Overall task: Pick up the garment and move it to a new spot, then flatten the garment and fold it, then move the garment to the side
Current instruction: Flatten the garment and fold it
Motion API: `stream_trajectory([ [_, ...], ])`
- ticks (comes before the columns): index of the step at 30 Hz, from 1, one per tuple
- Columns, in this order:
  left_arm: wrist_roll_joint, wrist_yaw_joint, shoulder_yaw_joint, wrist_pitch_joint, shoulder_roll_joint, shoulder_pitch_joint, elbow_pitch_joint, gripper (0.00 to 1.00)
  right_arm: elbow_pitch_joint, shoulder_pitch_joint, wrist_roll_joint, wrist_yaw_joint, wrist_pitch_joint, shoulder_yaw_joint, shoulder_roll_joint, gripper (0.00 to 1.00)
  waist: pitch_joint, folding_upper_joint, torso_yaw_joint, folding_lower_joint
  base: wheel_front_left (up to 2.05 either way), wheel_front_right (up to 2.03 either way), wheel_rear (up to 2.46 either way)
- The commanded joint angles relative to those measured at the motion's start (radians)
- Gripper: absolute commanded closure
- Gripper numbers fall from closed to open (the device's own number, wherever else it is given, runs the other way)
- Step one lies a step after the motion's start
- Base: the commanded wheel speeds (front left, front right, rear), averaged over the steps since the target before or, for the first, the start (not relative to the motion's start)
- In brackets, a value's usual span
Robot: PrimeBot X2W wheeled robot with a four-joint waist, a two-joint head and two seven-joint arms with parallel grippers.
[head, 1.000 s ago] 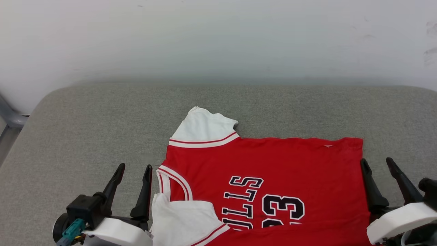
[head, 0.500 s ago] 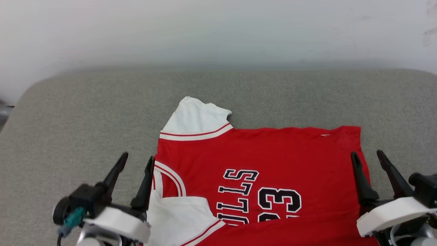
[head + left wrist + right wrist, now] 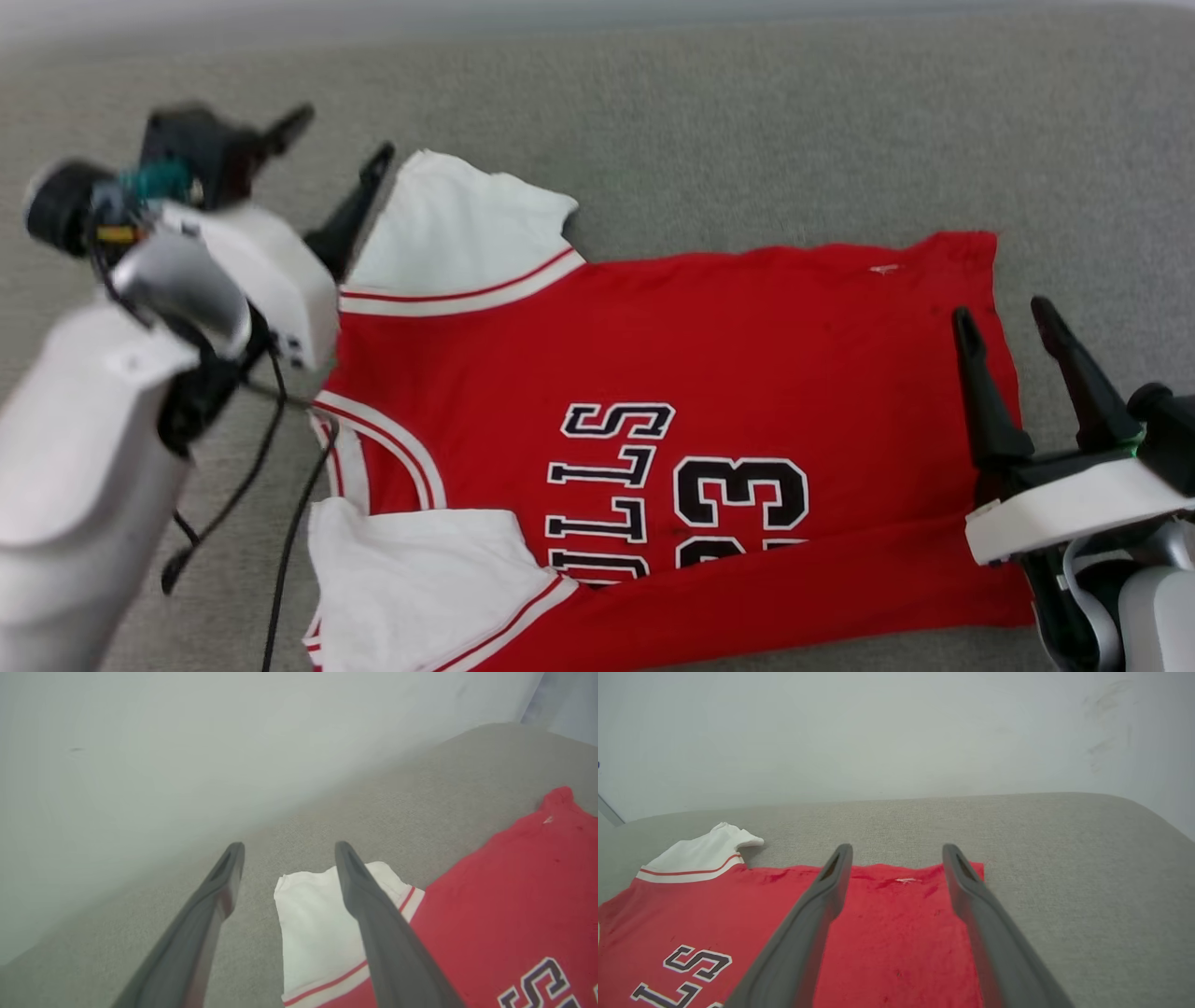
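Observation:
The garment (image 3: 709, 355), a red jersey with white sleeves and black "BULLS 23" lettering, lies on the grey cushion with its near side folded over, neck to the left and hem to the right. Its far white sleeve (image 3: 457, 233) sticks out at the upper left; the near sleeve (image 3: 420, 588) lies at the lower left. My left gripper (image 3: 338, 138) hangs open just left of the far sleeve, and the left wrist view has that sleeve (image 3: 313, 919) between and beneath the open left gripper (image 3: 289, 847). My right gripper (image 3: 1001, 313) stands open at the hem edge, over the red cloth (image 3: 887, 933) in its own view (image 3: 899, 847).
The grey padded surface (image 3: 747, 140) stretches well beyond the garment on all sides. A white wall (image 3: 878, 728) rises right behind it. Black cables (image 3: 280, 523) dangle from my left arm over the cushion beside the neckline.
The head camera has tilted down. My left arm has reached forward from beside the neckline to the far sleeve. The right gripper stays at the hem, and both stay open.

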Motion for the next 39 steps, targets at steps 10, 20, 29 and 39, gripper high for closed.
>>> stream_trajectory([
  [10,-0.207,-0.007,-0.193,0.327,0.097,-0.304,0.194,0.00,-0.019,-0.076,-0.012,-0.001,-0.019,0.029,0.032,0.00,0.152,0.0000,-0.097,-0.0002,0.00,0.00,0.00],
  [20,-0.353,-0.007,-0.256,0.425,0.135,-0.411,0.357,0.00,0.017,-0.110,0.012,-0.001,-0.047,0.042,0.048,0.00,0.206,0.0000,-0.139,-0.0002,0.00,0.00,0.00],
  [29,-0.414,-0.007,-0.309,0.475,0.134,-0.446,0.430,0.00,0.044,-0.127,0.007,-0.001,-0.064,0.054,0.052,0.00,0.240,0.0000,-0.158,-0.0002,0.00,0.00,0.00],
  [39,-0.518,-0.007,-0.354,0.517,0.129,-0.434,0.428,1.00,0.059,-0.121,-0.005,-0.001,-0.064,0.043,0.055,0.00,0.235,0.0000,-0.154,-0.0002,0.00,0.00,0.00],
])
